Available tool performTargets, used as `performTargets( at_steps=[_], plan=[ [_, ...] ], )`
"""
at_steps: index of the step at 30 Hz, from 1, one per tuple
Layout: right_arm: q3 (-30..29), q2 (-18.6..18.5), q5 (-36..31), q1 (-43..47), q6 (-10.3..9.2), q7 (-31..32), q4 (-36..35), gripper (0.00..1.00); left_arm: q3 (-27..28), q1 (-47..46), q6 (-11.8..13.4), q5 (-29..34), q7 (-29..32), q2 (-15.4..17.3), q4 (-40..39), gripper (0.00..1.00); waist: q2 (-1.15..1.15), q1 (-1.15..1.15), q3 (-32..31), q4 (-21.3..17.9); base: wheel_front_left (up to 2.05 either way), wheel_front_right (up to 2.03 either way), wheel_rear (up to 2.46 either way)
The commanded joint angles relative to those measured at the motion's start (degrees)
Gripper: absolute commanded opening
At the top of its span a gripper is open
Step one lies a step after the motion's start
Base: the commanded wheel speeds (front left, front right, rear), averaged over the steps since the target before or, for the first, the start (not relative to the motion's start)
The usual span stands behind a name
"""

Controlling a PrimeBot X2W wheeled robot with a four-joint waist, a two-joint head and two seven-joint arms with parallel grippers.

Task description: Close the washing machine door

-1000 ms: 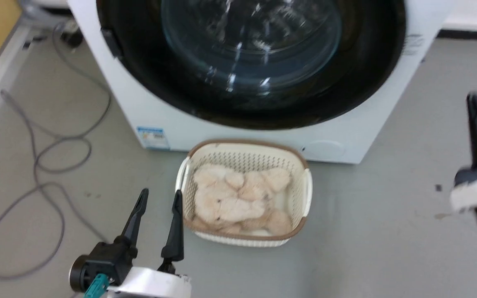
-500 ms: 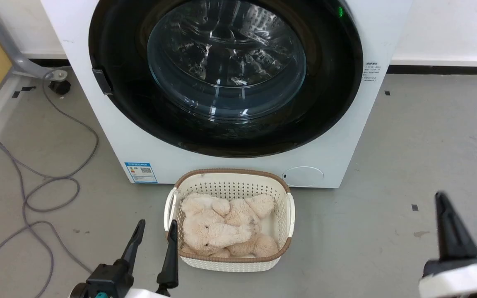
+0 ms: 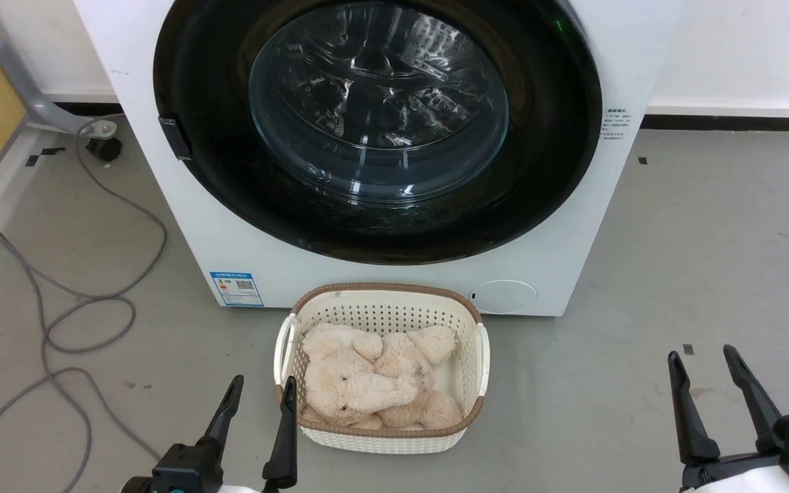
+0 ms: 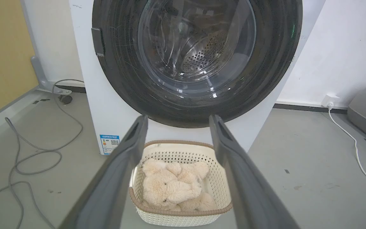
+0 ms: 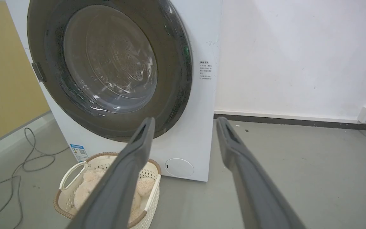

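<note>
Right gripper (image 3: pixel 700 353) lower than before, jaws apart.

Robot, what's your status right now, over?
Both open and empty: left gripper beside the basket, right gripper apart. The washing machine door looks shut, flush. The basket, holding a plush toy, sits on the floor below it.

Blue sticker (image 3: pixel 236 288) and fine print (image 3: pixel 615 123) on the washing machine (image 3: pixel 572 233) are too small to read.
</note>
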Motion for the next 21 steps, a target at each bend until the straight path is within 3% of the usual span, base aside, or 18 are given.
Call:
performTargets(
  at_steps=[1,13,14,21],
  plan=[
    [-0.12,0.31,0.02,0.61,-0.04,-0.25,-0.39,1.0,0.04,0.02,0.18,0.22,-0.24,0.08,-0.15,1.0,0.0,0.01,-0.03,0.02,0.0,0.0,0.0],
    [-0.06,0.37,0.0,0.86,-0.04,-0.26,-1.46,1.0,0.12,-0.07,0.54,0.34,-0.24,0.08,-0.42,1.0,0.0,0.01,-0.05,0.13,0.0,0.0,0.0],
    [-0.03,0.15,-0.06,0.25,0.0,0.01,-1.14,0.0,0.07,0.0,0.44,0.09,0.01,0.0,-0.41,0.0,0.0,0.01,-0.06,0.14,0.0,0.0,0.0],
    [0.14,0.22,-0.23,0.1,0.0,0.48,-1.17,0.0,0.24,-0.16,0.49,0.31,0.54,-0.02,-0.53,0.0,0.0,0.01,-0.12,0.12,0.0,0.0,0.0]
  ],
)
